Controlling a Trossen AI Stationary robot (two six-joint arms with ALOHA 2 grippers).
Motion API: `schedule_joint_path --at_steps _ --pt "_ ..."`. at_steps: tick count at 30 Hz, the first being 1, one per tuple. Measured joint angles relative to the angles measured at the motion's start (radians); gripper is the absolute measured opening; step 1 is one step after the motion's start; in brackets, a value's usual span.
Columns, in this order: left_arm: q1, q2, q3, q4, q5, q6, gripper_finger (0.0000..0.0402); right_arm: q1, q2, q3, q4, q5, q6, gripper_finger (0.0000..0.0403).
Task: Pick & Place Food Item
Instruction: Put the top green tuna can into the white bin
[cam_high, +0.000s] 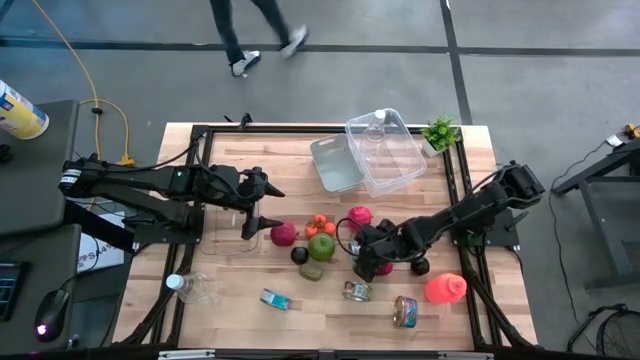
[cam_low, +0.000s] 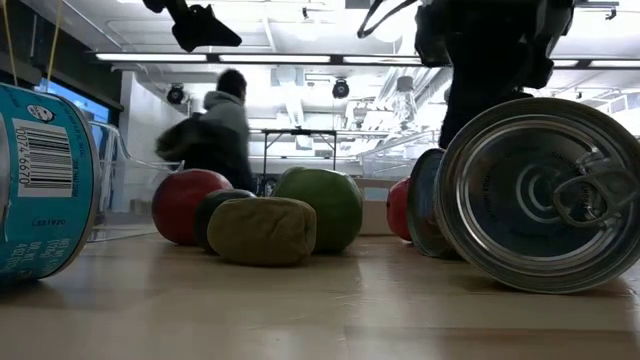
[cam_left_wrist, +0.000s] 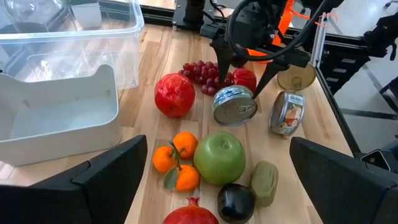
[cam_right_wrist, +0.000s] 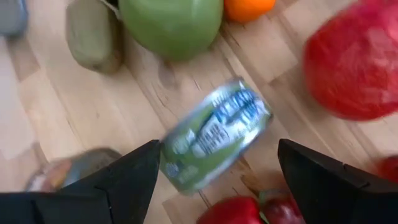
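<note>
Right wrist view: tin can (cam_right_wrist: 214, 142) lies between the right gripper's (cam_right_wrist: 214, 171) spread fingers (cam_right_wrist: 118, 180).

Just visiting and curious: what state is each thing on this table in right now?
Left pincer: open, holding nothing.
Right pincer: open, above a tin.
Tin: on its side, not gripped.
Clear box: open, no lid.
White tub: empty.
Green apple: whole, upright.
Plastic bottle: lying down.
</note>
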Motion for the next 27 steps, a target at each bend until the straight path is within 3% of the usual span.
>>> schedule_joint_path --at_steps 22,27 --pt "0.0 0.0 0.0 0.0 0.0 0.009 0.0385 -0.034 0.047 0.0 0.031 0.004 0.04 0.0313" --pt "0.0 0.0 0.0 0.0 0.0 0.009 0.0385 -0.042 0.047 0.0 0.031 0.005 0.03 0.0287"
